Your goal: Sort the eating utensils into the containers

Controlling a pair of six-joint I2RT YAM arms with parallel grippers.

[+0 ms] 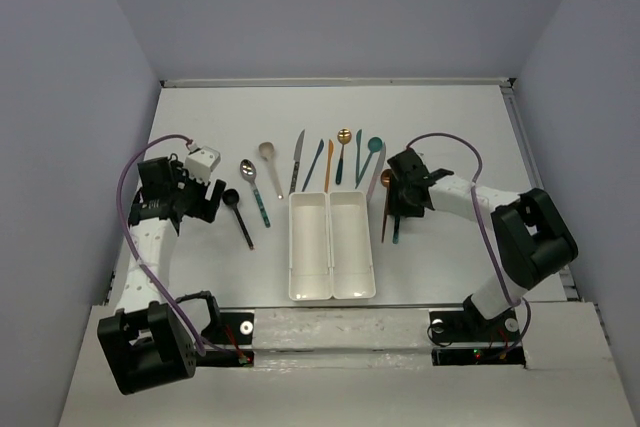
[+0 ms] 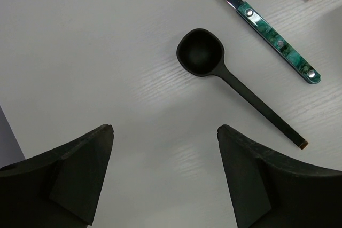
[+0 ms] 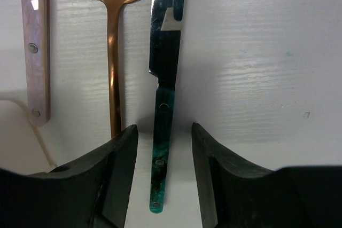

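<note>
The right gripper has its two dark fingers a little way apart, one on each side of a knife with a green handle. A thin strip of table shows on both sides of the handle, so they are not squeezing it. The knife lies flat with its shiny blade pointing away. Just beside it on the left lies a copper spoon, and past that is a pale pink handle with two small pins. The left gripper is spread wide and holds nothing. In front of it lies a black spoon, apart from the fingers, and a silver spoon with a green handle lies a little past that. From above, the white tray sits between the two arms. Its two long bins are side by side, and only their white floors show. A row of spoons and knives lies on the far side of the tray.
</note>
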